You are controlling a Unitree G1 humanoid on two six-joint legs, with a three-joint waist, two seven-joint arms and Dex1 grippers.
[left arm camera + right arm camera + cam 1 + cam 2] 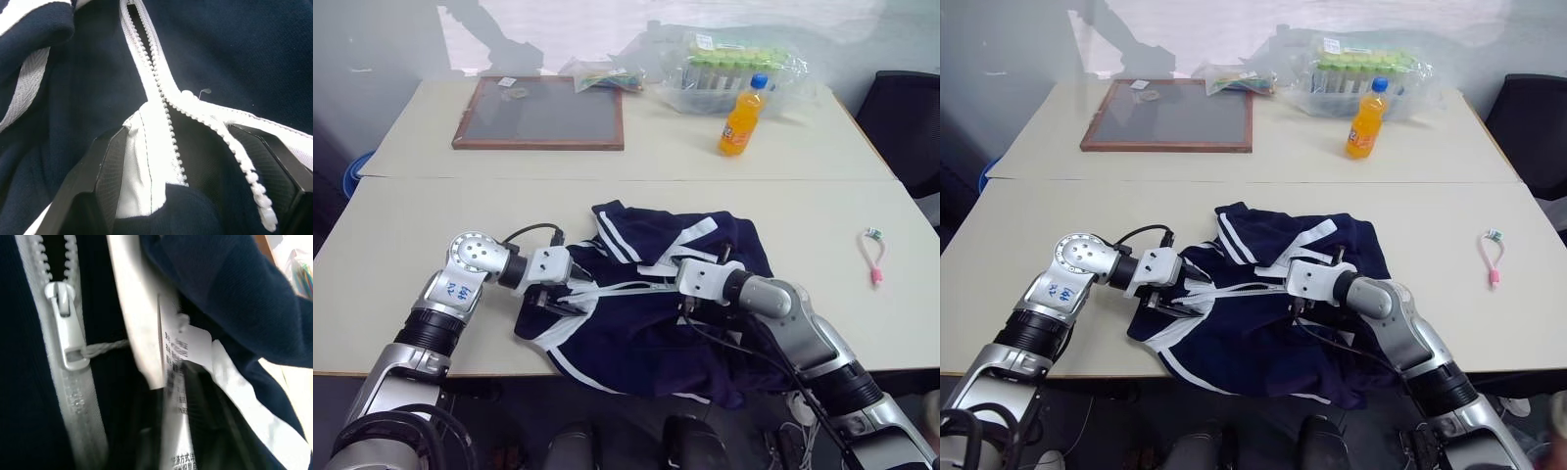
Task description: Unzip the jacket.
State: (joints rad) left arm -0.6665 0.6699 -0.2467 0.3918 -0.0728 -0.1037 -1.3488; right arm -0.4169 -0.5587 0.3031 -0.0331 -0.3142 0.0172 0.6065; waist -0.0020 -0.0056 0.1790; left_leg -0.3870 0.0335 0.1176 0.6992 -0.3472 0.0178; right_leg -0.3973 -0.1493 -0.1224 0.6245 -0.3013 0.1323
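- The jacket (656,304) lies crumpled on the near part of the surface (401,255), its lower part draped over the near edge, well this side of the orange bottle (742,117).
- The zipper (1244,291) runs as a white line across the jacket, roughly side to side, from the left end effector (570,294) toward the right end effector (1295,289). That line is the long axis; judged from here, the slider has to travel along it.
- The left end effector stands part open over the split end of the zipper. One white tape lies against one finger (105,161), and the toothed edge passes by the other. It looks to be bracing cloth rather than pinching it.
- The right end effector is still closing, pressed into the jacket at the other end of the white line. Whether it has the slider I cannot tell; cloth and a care label (183,362) sit right at its fingers.
- The zipper slider (66,328) lies just beside the right end effector, off to one side of the label, so the right arm is the nearer one.
- Right wrist view gives the slider, its cord pull and the label up close; the head views do not resolve the slider at all.
- Left wrist view gives the opened fork in the teeth; the head views give only a white line there.
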